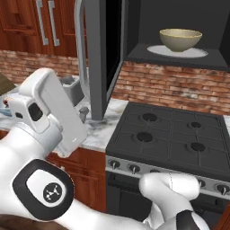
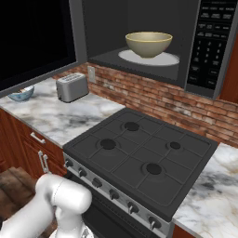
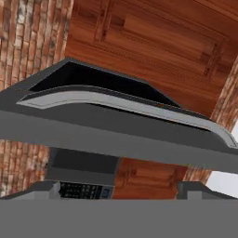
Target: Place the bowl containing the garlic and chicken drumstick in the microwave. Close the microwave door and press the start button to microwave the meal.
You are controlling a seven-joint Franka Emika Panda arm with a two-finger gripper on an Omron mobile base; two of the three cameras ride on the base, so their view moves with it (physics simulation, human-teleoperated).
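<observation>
While the fingers (image 3: 118, 190) stand spread wide w/ nothing between them, touching nothing, the hand view looks up along the microwave door (image 3: 116, 135) and its silver bar handle (image 3: 125, 104). Bowl (image 2: 148, 43) sits on the white turntable plate (image 2: 169, 59) inside the microwave (image 2: 211, 46), above the stove (image 2: 139, 158); contents can't be made out. Door hangs wide open to the left in the left base view. Arm (image 1: 45, 117) is folded at the desk's front edge. Toaster (image 2: 72, 86) sits at the desk's back edge, a small blue-white bowl nearer the front edge.
</observation>
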